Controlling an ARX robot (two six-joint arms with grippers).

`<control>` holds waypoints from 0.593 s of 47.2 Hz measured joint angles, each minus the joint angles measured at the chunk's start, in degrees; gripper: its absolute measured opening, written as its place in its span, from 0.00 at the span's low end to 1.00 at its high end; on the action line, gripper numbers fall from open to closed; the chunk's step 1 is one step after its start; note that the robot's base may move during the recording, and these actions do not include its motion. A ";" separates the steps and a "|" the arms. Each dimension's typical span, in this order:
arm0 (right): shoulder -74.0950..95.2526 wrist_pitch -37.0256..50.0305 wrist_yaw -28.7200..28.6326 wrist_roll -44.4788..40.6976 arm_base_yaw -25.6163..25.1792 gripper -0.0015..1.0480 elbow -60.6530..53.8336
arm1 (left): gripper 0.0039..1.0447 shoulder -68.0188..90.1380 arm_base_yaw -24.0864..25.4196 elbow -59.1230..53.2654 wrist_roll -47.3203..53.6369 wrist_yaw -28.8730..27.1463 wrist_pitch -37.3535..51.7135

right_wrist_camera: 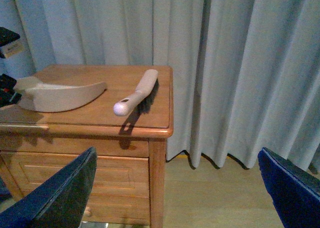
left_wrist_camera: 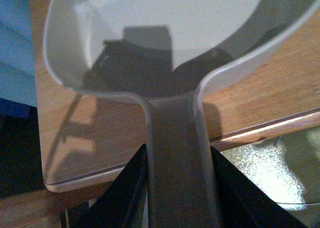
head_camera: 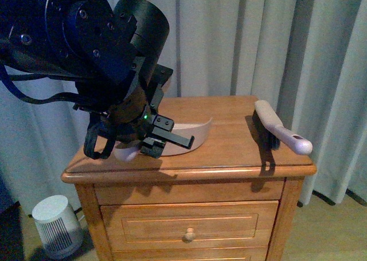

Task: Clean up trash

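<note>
Nightstand, dustpan and brush on top — grey curtains

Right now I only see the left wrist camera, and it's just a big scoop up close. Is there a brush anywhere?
Observer: Yes. A brush lies on the cabinet, to the right of the dustpan and apart from it.
Operator: Is the other tool holding it?
Observer: No. The right tool is open, away from the cabinet, and holds nothing.
Operator: Where's the trash?
Observer: I can't find any. The front view shows only the dustpan and brush on top, though the left arm hides a corner.
</note>
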 joint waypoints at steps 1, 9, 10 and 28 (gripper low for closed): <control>0.00 0.00 0.00 0.00 0.00 0.93 0.00 | 0.31 -0.02 0.00 0.00 0.31 0.11 0.00; 0.00 0.00 0.00 0.00 0.00 0.93 0.00 | 0.28 -0.26 0.00 0.00 0.87 0.13 -0.02; 0.00 0.00 0.00 0.00 0.00 0.93 0.00 | 0.28 -0.35 0.00 -0.02 0.92 0.15 -0.02; 0.00 0.00 0.00 0.00 0.00 0.93 0.00 | 0.28 -6.54 1.36 -0.66 4.68 1.11 3.37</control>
